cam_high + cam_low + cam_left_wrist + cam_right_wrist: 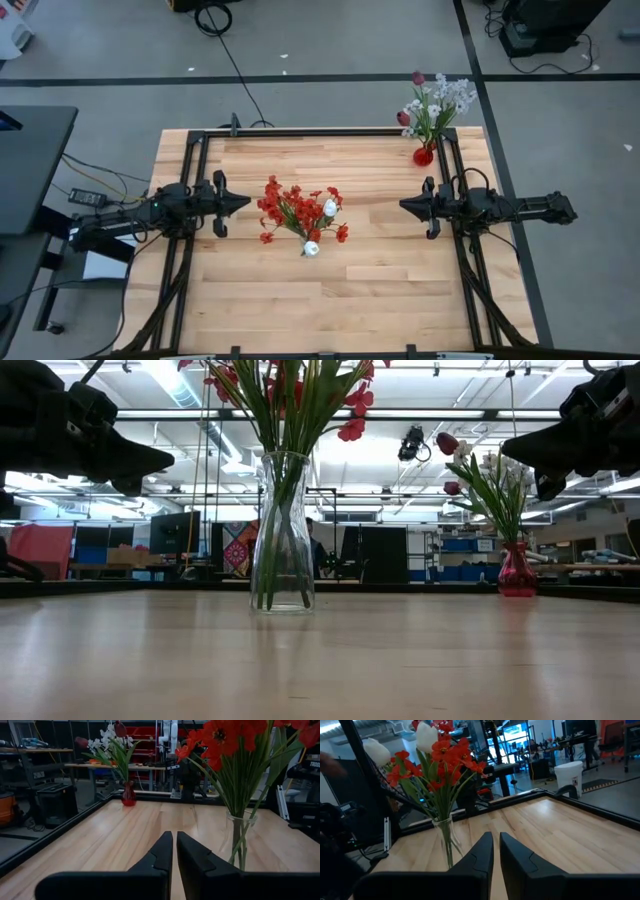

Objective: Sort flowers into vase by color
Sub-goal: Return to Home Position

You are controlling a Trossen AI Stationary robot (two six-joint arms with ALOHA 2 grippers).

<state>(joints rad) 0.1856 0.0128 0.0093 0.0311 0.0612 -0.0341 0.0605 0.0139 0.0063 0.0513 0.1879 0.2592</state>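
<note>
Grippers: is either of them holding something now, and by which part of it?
Nothing is held. The left gripper and the right gripper hover shut and empty, on either side of the clear vase of red flowers.

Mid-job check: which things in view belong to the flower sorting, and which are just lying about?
Job: clear vase, mid-table, with red flowers and white buds; red vase, far right corner, with pale sprays and maroon tulip buds; left gripper and right gripper, both shut, raised at the sides.
Lying about: floor cable; white bucket; dark desk beside the table.
</note>
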